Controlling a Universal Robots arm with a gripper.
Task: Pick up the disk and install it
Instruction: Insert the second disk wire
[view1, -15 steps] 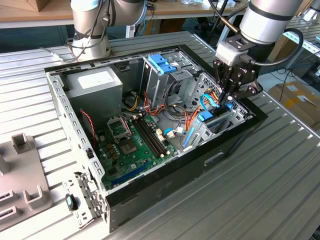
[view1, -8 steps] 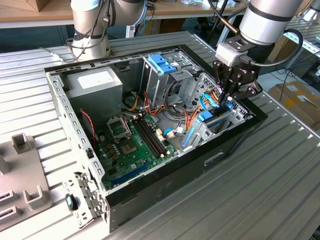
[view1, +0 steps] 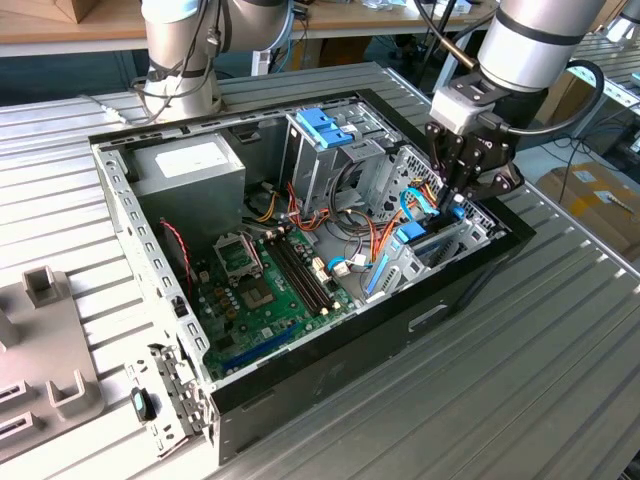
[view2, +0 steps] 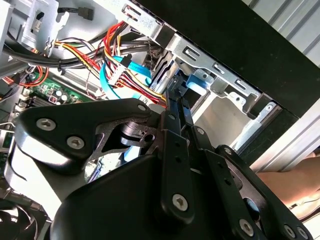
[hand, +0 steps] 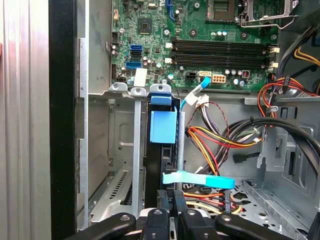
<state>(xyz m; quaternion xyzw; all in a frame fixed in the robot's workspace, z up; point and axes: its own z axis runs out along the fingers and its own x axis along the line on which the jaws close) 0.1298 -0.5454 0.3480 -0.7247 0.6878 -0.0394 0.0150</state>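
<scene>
Looks to me like the disk (hand: 163, 150) is mostly in already. In the first wrist view it's standing on edge in the bay slot by the case (view1: 300, 390) wall, light-blue carrier tab at its far end, metal rails on both sides. I'd call the pick-up done and the install nearly there; whether it's fully seated or latched I can't tell from here.

The gripper (view1: 452, 200) is down inside the case at the corner on the exterior view's right, the arm coming in from above with the wrist pointing steeply down into the bay. In both wrist views the jaws look pulled close together on the near edge of the disk, so I'm reading that as gripping it, though the contact itself is tucked behind the linkage.

The cable bundle (hand: 220, 140) and a flat blue cable (hand: 200, 178) sit just beside the slot, close to the fingers. The darker blue bracket (view1: 325, 128) on the drive cage is well apart. The case sits on the table (view1: 520, 380).
</scene>
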